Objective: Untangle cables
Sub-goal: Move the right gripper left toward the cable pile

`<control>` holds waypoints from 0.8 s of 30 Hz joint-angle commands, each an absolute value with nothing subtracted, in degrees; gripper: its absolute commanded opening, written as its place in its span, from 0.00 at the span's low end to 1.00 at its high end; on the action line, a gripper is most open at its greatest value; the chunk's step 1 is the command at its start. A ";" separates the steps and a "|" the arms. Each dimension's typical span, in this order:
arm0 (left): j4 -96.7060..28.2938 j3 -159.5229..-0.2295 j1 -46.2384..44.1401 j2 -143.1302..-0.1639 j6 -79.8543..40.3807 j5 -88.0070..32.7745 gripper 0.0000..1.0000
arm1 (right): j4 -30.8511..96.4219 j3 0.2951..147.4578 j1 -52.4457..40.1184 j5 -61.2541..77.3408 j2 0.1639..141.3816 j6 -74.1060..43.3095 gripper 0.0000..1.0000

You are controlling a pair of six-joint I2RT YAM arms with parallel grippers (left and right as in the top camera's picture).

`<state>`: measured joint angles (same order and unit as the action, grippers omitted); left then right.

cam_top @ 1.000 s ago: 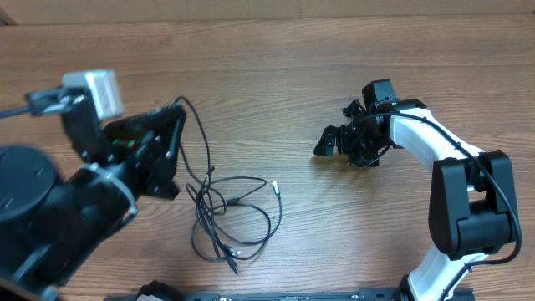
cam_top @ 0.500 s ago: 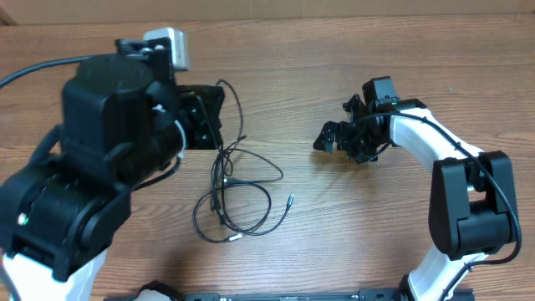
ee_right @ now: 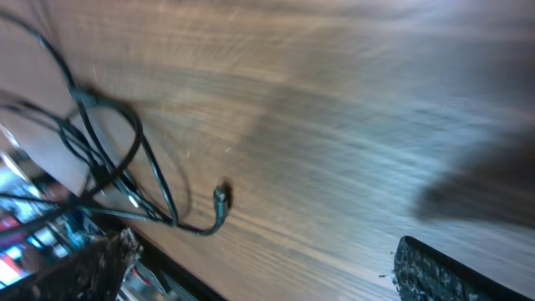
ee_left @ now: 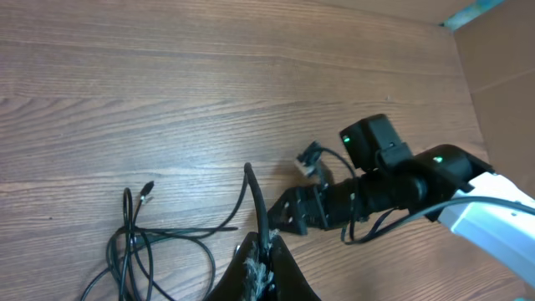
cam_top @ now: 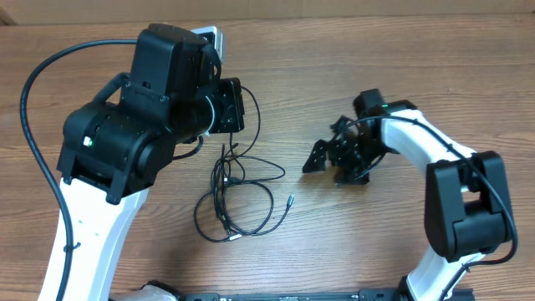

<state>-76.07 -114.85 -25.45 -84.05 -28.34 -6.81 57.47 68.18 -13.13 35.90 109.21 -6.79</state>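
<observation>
Largely hidden overhead, left gripper (ee_left: 260, 253) clamps thin black cables (cam_top: 224, 180); spread right gripper (cam_top: 328, 166) has edged nearer them.

Brown wood-grain table (cam_top: 376, 251), tan cardboard wall (ee_left: 510, 100) beside it, teal tape strip (ee_left: 468, 12)

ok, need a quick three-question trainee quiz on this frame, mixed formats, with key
1. True or false: the right gripper is holding one of the cables.
2. The left gripper is: A) open above the tangle, B) shut on a cable strand, C) resting empty on the wood.
3. Fill in: the loose plug end lies on the side of the tangle toward the ____ arm.
Key: 1 false, its jaws stand open and empty. 2 B. 3 right.
</observation>
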 commanded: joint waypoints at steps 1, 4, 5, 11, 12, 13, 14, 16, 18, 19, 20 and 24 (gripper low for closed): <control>-76.47 -115.18 -24.95 -83.59 -26.79 -5.34 0.04 | 57.08 66.74 -16.67 37.69 107.31 -4.21 1.00; -76.88 -115.20 -23.49 -83.57 -26.81 -4.91 0.04 | 55.00 65.52 -19.66 38.39 107.31 -4.27 1.00; -77.21 -115.20 -22.79 -83.57 -26.81 -4.91 0.04 | 54.00 65.08 -20.62 38.96 107.31 -4.32 1.00; -80.23 -115.20 -18.44 -83.57 -26.85 -5.61 0.04 | 45.36 62.87 -26.13 39.75 107.31 -11.03 1.00; -80.88 -115.20 -17.67 -83.57 -26.85 -6.52 0.04 | 44.16 62.81 -26.76 39.75 107.31 -12.23 1.00; -81.41 -115.20 -17.02 -83.57 -26.81 -7.53 0.04 | 42.76 62.67 -27.31 39.75 107.33 -13.10 1.00; -82.04 -115.20 -16.29 -83.57 -26.79 -8.64 0.04 | 41.21 62.61 -27.92 39.62 107.31 -13.82 1.00; -82.81 -115.18 -14.94 -83.57 -26.74 -10.46 0.04 | 38.68 62.61 -28.93 39.31 107.33 -13.96 1.00; -83.24 -115.20 -13.89 -83.57 -26.24 -12.51 0.04 | 36.29 62.61 -30.06 37.82 107.33 -14.00 1.00; -83.31 -115.18 -13.56 -83.57 -25.47 -13.89 0.04 | 35.42 62.61 -30.65 36.27 107.33 -14.35 1.00; -83.37 -115.18 -13.23 -83.57 -24.51 -15.62 0.05 | 34.68 62.57 -31.42 33.15 107.33 -15.92 1.00; -83.48 -115.20 -12.58 -83.59 -21.30 -20.99 0.05 | 34.06 62.57 -34.41 19.25 107.33 -24.25 1.00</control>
